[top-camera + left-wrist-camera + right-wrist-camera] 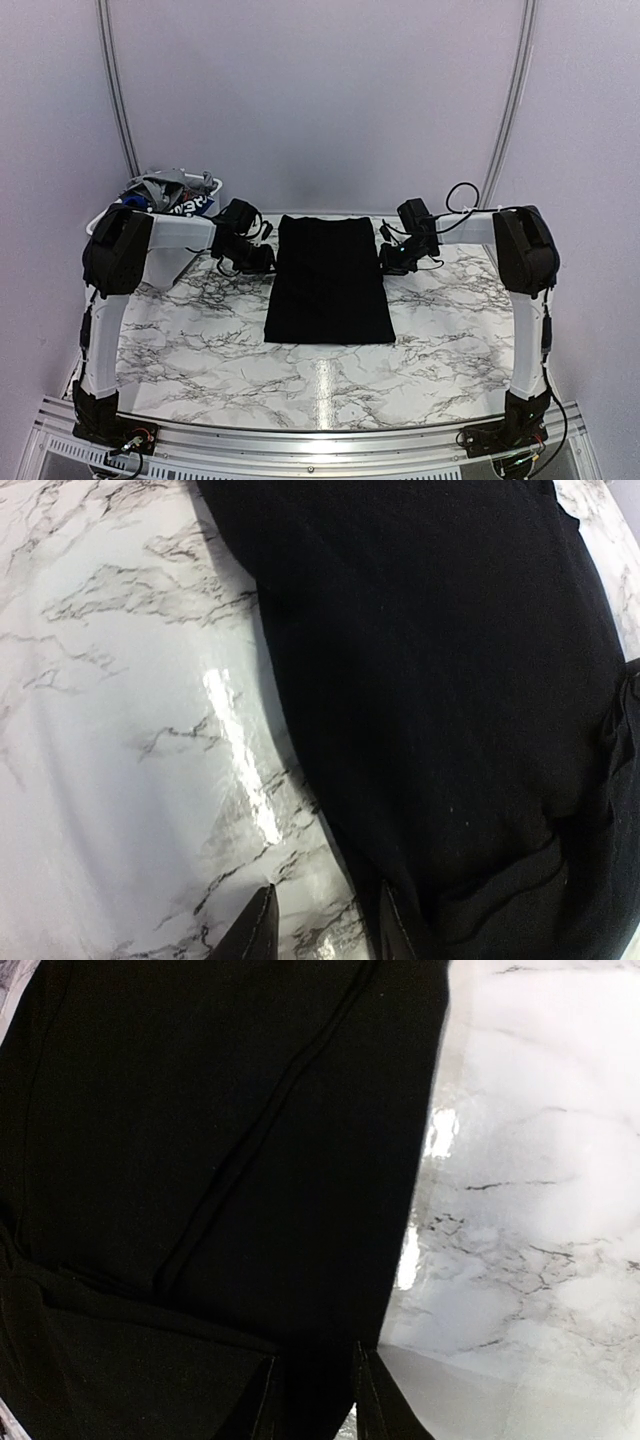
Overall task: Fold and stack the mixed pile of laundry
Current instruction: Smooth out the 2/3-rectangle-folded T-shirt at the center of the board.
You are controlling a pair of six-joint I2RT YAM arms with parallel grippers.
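Surface: white marble-patterned table [200,340], dark-veined, before plain pale walls.

Writing: white lettering on a blue piece [196,206], too small to read.

Container: white basket [214,184], far left corner, behind the left arm. It holds crumpled garments, with a grey piece [160,186] on top and the blue piece at its right side.

Task item: black garment [330,280], table centre, lying flat as a neat rectangle. Its long axis runs from the near edge toward the far wall.

Left gripper [250,258]: at the garment's far left edge, fingers apart with the cloth's edge between them.

Right gripper [398,258]: at the far right edge, fingers slightly apart over black cloth. They do not pinch it.
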